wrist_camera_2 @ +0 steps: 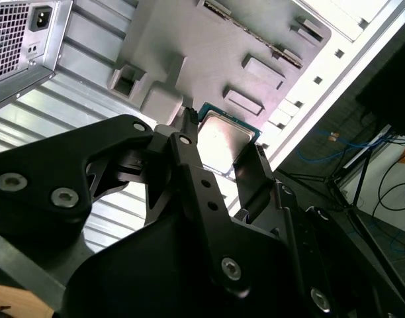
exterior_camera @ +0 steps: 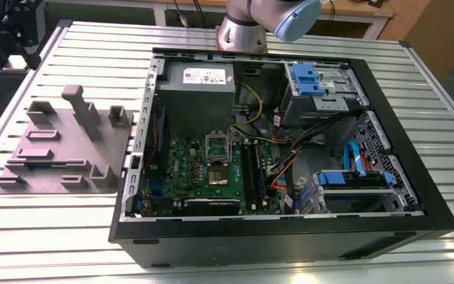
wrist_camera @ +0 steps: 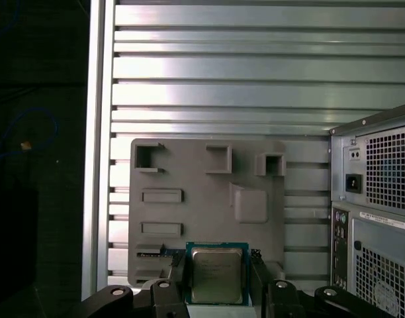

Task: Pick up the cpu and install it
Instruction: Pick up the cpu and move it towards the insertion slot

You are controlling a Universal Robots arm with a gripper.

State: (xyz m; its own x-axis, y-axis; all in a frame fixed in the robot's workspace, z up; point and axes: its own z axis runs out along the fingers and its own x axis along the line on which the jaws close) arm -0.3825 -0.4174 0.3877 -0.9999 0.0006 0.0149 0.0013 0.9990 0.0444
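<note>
silvery cpu (wrist_camera: 216, 275) top faces wrist, tool (wrist_camera_2: 222, 142) pinching edges

In the exterior view, your open black computer case (exterior_camera: 290, 245) lies on the slatted metal bench (exterior_camera: 54, 236), with the grey plastic fixture plate (exterior_camera: 54, 154) at its nine o'clock. In the first wrist view, the small square metal-topped cpu (wrist_camera: 216, 275) sits in the tool (wrist_camera: 217, 265), that plate behind it.

The cpu (wrist_camera: 216, 275), square with silvery-grey top and green rim, sits clamped between the gripper (wrist_camera: 217, 262) fingers.
</note>
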